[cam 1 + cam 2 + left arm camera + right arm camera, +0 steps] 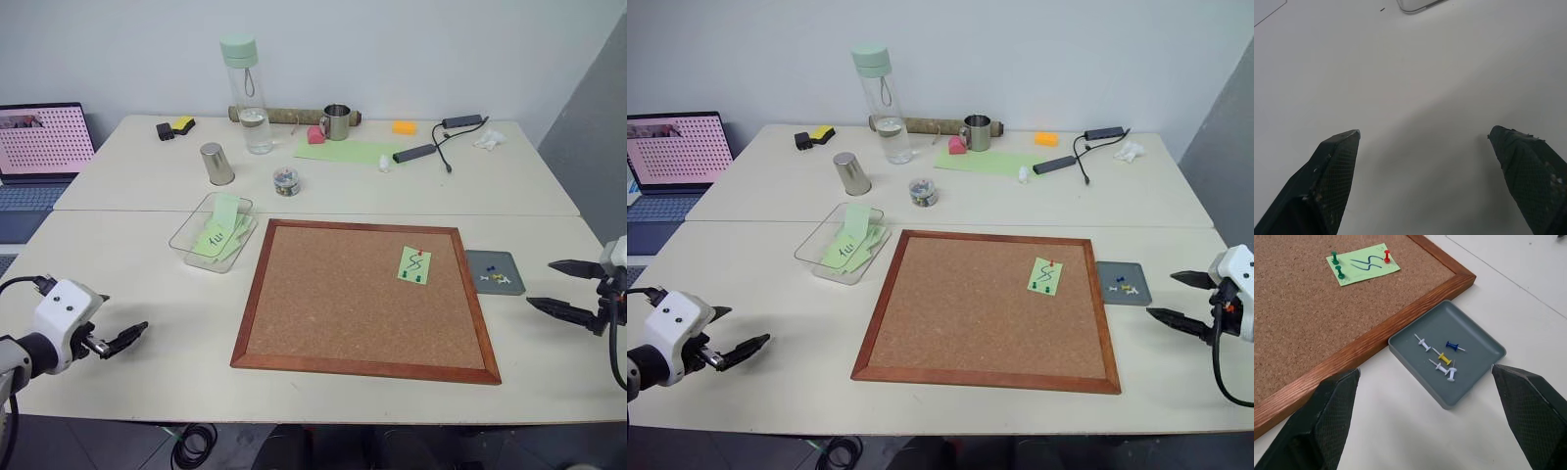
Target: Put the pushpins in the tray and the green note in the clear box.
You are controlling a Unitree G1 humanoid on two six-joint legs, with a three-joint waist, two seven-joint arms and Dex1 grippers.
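The green note (414,264) with a black squiggle is pinned to the right part of the corkboard (333,304). A red pushpin (1387,255) holds one end and two green pushpins (1334,257) hold the other. The dark grey tray (1476,355) lies just right of the board with several pins in it. The clear box (186,235) sits off the board's far left corner and holds green notes with tally strokes. My right gripper (540,283) hovers open just right of the tray. My left gripper (125,338) is open over bare table, left of the board's near corner.
At the back stand a water bottle (247,93), a metal cup (217,164), a small jar of pins (286,181), a mug (336,121), a pale green sheet (348,151) and cables (441,147). A laptop (39,147) is at the far left.
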